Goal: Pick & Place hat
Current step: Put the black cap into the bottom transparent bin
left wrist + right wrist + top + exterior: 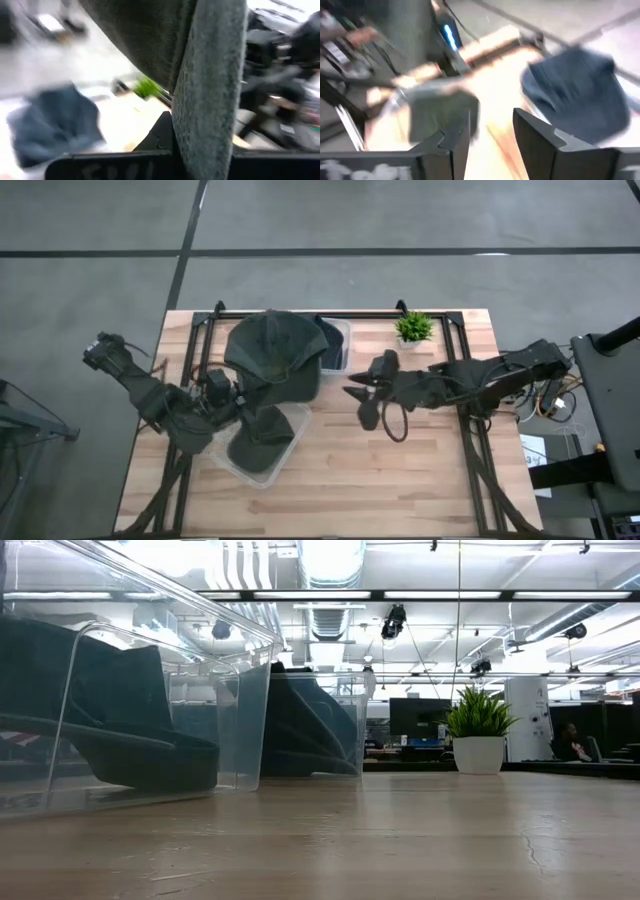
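Wooden table (420, 470) on a grey concrete floor. The left gripper (232, 397) is clamped on a dark grey-green cloth hat (272, 358), soft, felt-like and brimmed, held raised beside it, above two clear bins (262, 473). A second dark hat (262, 442) lies in the near bin, below the gripper. The right gripper (360, 398), fingers spread and empty, hovers mid-table. No legible labels.

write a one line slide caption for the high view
Left hand lifts a dark hat above two clear bins while the open right hand hovers mid-table near a small plant.
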